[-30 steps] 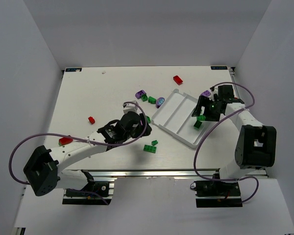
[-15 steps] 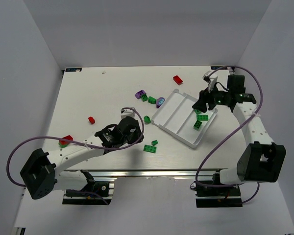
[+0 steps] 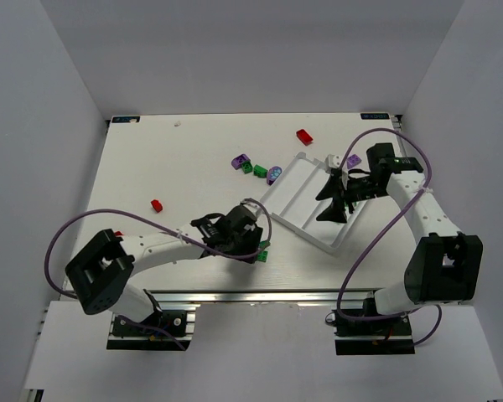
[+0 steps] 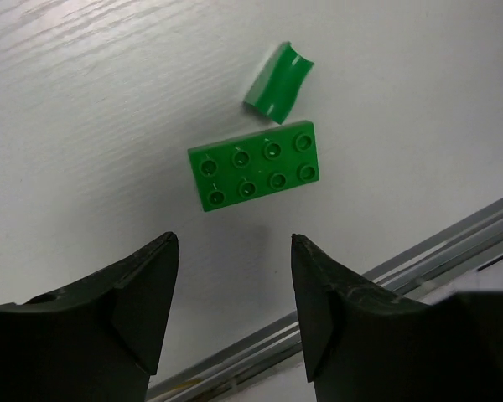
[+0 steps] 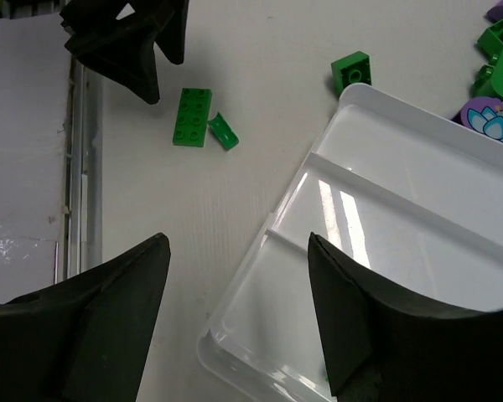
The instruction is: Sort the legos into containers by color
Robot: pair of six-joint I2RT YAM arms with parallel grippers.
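I was at the pick-up step for a green one. My left gripper (image 4: 232,251) hung low over the table (image 4: 84,100), jaws apart and empty. The flat green brick (image 4: 256,166) lay just ahead of my fingertips (image 4: 163,251), not yet between them, and a small curved green piece (image 4: 277,79) sat just beside its far edge. My right gripper (image 5: 236,243) hovered over the tray (image 5: 386,209), jaws wide apart and holding nothing. The compartments under it looked bare, save a sliver of green at the bottom edge of that view. Other loose legos (image 3: 260,171) lay by the tray's far corner, unsorted. As I judged it, the next move called for easing the left gripper forward until the brick sat between the fingers. I would then drop, close across its short side without nudging the curved piece, and carry it to the tray. The right arm was hanging there and would likely have to give way. Compared with half a second before, my left arm had swung in from beside the brick to sit over it. My right had come off the tray's far corner to above its middle, so from the top view it now hid the green brick seen in the tray earlier. The loose legos themselves looked unmoved.
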